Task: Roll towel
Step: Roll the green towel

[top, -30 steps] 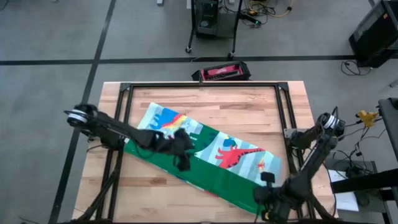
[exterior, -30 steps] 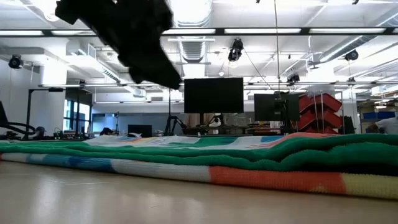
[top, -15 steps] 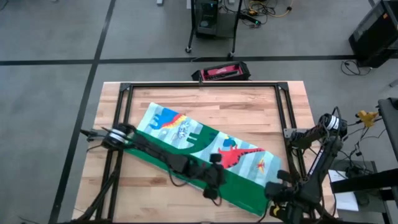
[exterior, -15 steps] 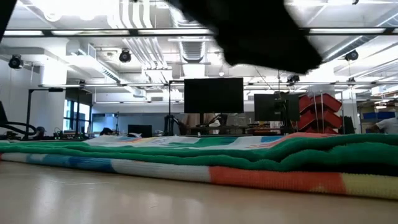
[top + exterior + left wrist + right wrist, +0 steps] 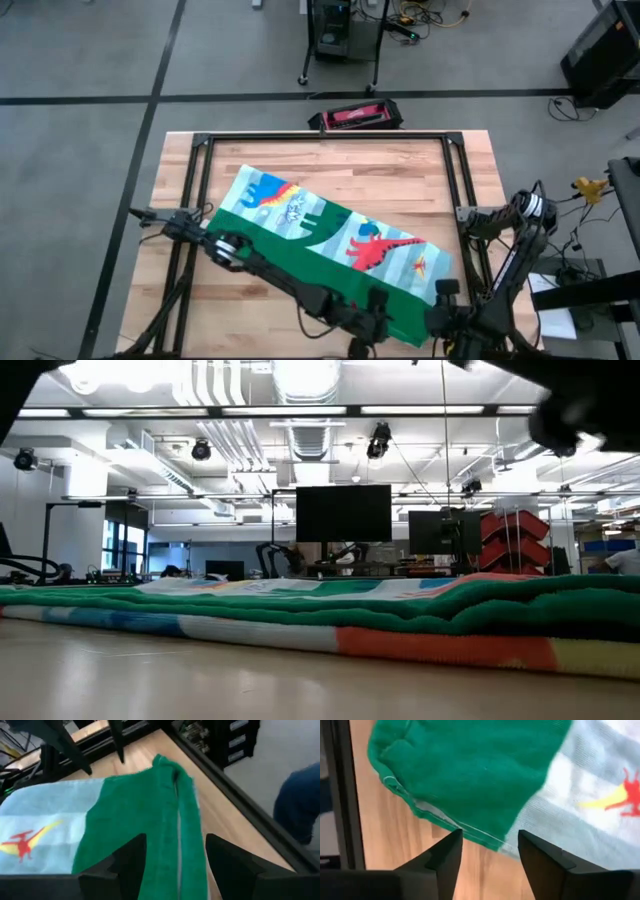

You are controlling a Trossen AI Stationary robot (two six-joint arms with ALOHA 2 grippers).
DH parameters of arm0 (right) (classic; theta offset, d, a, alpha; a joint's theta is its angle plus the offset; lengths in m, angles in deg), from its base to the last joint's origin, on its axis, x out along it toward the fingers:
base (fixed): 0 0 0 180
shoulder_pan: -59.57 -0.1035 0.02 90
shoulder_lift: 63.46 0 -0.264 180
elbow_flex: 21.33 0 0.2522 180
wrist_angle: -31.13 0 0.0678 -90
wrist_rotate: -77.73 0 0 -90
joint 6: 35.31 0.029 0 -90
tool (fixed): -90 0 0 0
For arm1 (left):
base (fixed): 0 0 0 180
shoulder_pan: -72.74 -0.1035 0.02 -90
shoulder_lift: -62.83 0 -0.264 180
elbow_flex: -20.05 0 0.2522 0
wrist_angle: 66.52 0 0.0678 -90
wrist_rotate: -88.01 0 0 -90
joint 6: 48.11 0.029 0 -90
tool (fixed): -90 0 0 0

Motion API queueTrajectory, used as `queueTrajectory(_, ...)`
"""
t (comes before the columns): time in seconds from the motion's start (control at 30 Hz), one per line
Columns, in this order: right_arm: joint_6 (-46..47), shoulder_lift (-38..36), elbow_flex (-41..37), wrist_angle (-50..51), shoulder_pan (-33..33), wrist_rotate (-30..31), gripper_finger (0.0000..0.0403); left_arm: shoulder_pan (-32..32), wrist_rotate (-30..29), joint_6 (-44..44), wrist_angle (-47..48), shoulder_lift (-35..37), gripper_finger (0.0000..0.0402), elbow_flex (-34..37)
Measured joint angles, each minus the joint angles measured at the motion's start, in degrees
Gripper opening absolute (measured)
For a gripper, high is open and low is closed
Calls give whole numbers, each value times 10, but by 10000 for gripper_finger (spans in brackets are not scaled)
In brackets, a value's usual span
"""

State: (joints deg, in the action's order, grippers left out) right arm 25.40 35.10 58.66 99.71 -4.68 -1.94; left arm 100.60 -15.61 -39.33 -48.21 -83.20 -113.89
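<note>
The dinosaur towel (image 5: 335, 250) lies folded into a long strip, slanting across the wooden tabletop (image 5: 400, 175). Both hands, left (image 5: 375, 312) and right (image 5: 445, 315), hover spread over its near green corner, seemingly to begin rolling.

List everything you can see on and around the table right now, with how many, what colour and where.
towel: one, pale striped with dinosaurs, green folded edge, lying diagonally across the table.
table: one, light wood with a black frame, centre.
red and black case: one, on the floor beyond the table's far edge.
monitors: two, dark, in the room behind.
left gripper: one, dark, open, over the towel's green corner at the near edge.
right gripper: one, dark, open, above the same green corner.
</note>
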Motion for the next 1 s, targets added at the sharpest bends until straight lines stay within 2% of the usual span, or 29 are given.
queueTrajectory(0.27,-53,10,-2,-15,-8,-12,184,-1,-1,-3,4,-65,172,-55)
queueTrajectory(0.47,-99,10,-6,-16,-13,-13,192,-7,-18,1,22,-67,162,-56)
queueTrajectory(0.67,-119,10,-6,-37,-11,-14,203,-24,-22,-53,48,-65,157,-55)
queueTrajectory(0.73,-119,10,-6,-26,-12,-35,207,-28,-23,-68,66,-64,152,-55)
queueTrajectory(0.87,-106,9,-6,24,-24,-57,213,-28,-6,-77,81,-59,108,-56)
queueTrajectory(1.0,-114,9,-17,30,-39,7,221,-29,12,-82,87,-52,28,-55)
